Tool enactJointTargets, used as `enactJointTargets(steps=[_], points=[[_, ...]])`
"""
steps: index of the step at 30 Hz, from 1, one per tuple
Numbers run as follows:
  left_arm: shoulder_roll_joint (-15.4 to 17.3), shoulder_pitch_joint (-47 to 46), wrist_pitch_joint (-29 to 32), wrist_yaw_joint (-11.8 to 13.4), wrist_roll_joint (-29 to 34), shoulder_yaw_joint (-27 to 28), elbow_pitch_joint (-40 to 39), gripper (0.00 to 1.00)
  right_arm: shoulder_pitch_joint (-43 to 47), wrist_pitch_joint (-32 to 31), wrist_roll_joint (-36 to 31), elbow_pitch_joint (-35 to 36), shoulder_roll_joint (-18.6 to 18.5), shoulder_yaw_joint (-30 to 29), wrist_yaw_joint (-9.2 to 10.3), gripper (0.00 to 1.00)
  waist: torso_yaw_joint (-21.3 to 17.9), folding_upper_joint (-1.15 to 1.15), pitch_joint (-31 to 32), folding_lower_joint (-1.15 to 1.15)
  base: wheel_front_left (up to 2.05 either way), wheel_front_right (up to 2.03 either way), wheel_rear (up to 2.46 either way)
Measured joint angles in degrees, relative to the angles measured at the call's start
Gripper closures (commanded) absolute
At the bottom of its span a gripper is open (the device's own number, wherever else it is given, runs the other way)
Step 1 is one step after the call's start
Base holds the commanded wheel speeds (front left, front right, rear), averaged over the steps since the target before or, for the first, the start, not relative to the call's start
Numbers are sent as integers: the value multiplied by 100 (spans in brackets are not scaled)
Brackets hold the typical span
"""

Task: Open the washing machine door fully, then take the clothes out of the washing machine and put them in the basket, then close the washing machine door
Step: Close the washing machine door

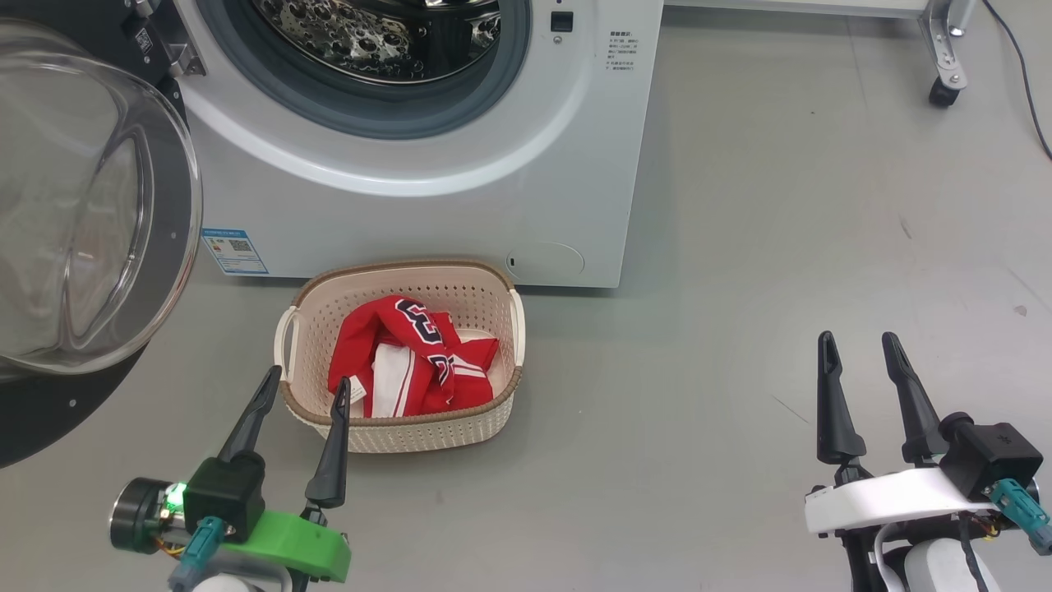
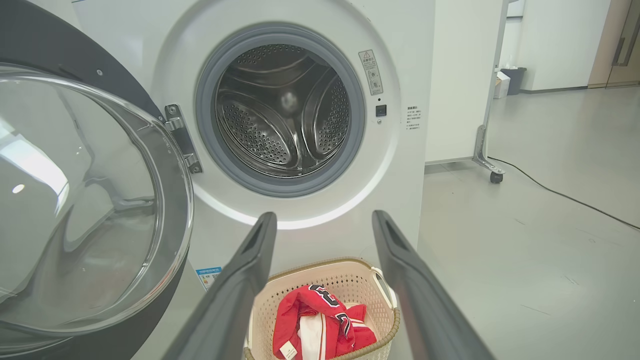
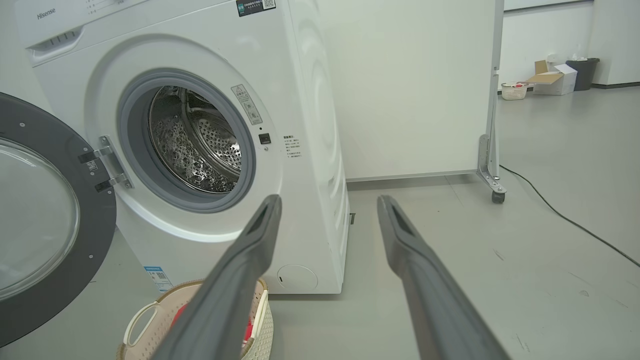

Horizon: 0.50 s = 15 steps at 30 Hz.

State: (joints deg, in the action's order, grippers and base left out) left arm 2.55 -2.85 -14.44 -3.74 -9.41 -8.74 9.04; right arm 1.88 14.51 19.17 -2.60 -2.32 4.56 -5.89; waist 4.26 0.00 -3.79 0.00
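At 10 o'clock, the washing machine door is cut off; the basket half-hides the clothes; my left gripper and right gripper stand spread, empty.

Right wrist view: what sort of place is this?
Probably a lab or open test hall, not a home: the washing machine stands free on a bare grey floor, beside a white partition on castors, with cardboard boxes and a bin farther back.

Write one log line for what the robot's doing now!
washing machine door: wide open; drum: empty; red jersey: in basket; left gripper: open, empty; right gripper: open, empty; next: close door
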Motion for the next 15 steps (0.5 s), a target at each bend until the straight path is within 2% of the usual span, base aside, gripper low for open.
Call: enactJointTargets(steps=[15], points=[[0,-8,0,-3,19,-185,5,0,0,0,0,12,0,-70,9,0,141,0,-12,0,0,0,0]])
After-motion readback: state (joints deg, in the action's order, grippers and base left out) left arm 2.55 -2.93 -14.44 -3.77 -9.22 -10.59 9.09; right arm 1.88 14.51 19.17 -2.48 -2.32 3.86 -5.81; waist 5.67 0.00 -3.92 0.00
